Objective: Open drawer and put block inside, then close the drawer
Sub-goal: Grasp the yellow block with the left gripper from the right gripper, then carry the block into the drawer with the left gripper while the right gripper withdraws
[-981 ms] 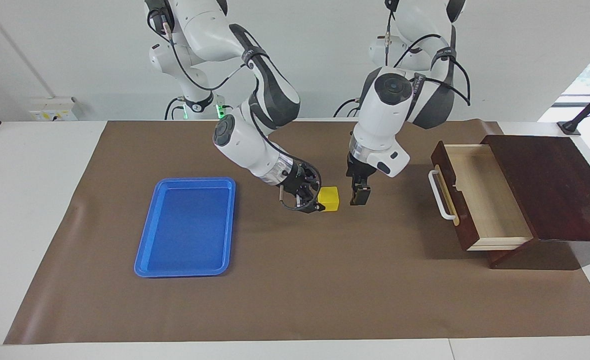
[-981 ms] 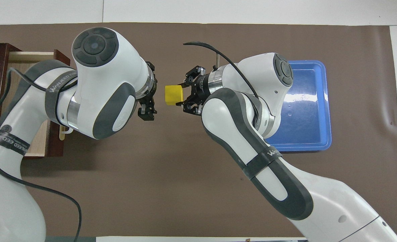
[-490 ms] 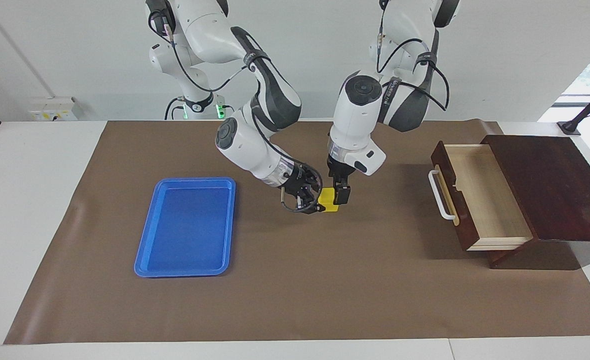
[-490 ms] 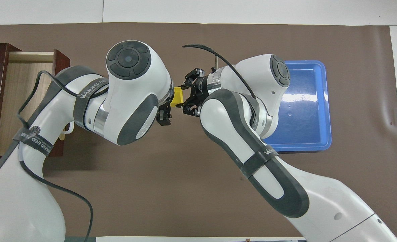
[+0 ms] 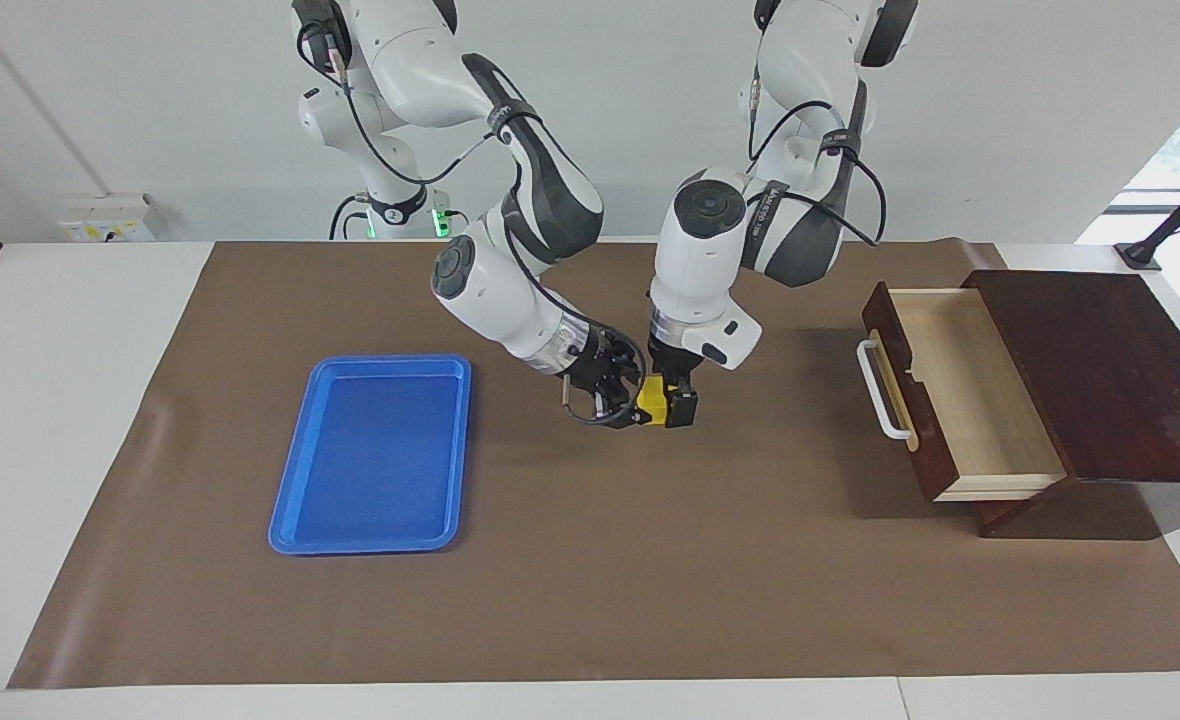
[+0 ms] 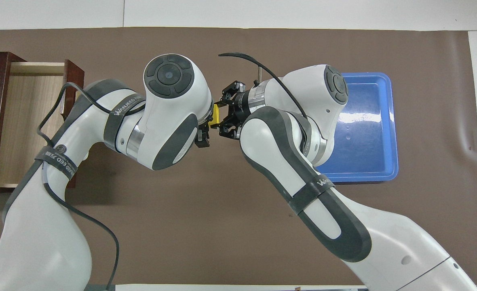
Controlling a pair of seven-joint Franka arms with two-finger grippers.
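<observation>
Facing view. The block (image 5: 655, 399) is held above the brown mat (image 5: 590, 580) at mid-table, between the blue tray (image 5: 370, 452) and the drawer (image 5: 960, 390). It is clamped at one side by the right gripper (image 5: 628, 405), whose fingers are closed on it; the right arm is reached out low, forearm slanted down, wrist turned sideways so the block is presented toward the left arm. The left gripper (image 5: 672, 398) is set down over the block from above, wrist vertical. Its fingers are spread as wide as they go and are placed to either side of the block; whether they press on it cannot be told. This is judged to be a handover: the block is offered clear of the mat so that it can be taken from above. The drawer is pulled out of its dark box (image 5: 1100, 370) at the left arm's end of the table, pale interior bare, white handle (image 5: 880, 390) facing mid-table. The opening step is thus judged done, and the left arm is the one nearer to it for delivery.

Overhead view. The block (image 6: 213, 119) is seen only as a yellow sliver, the rest covered by the left arm's wrist. The right gripper (image 6: 222, 118) is pointed sideways at it, links splayed. Of the left gripper (image 6: 204, 135), only one dark fingertip is seen below the wrist housing. The drawer (image 6: 24, 121) is shown open, nothing inside. The tray (image 6: 388, 133) is partly covered by the right arm's wrist.
</observation>
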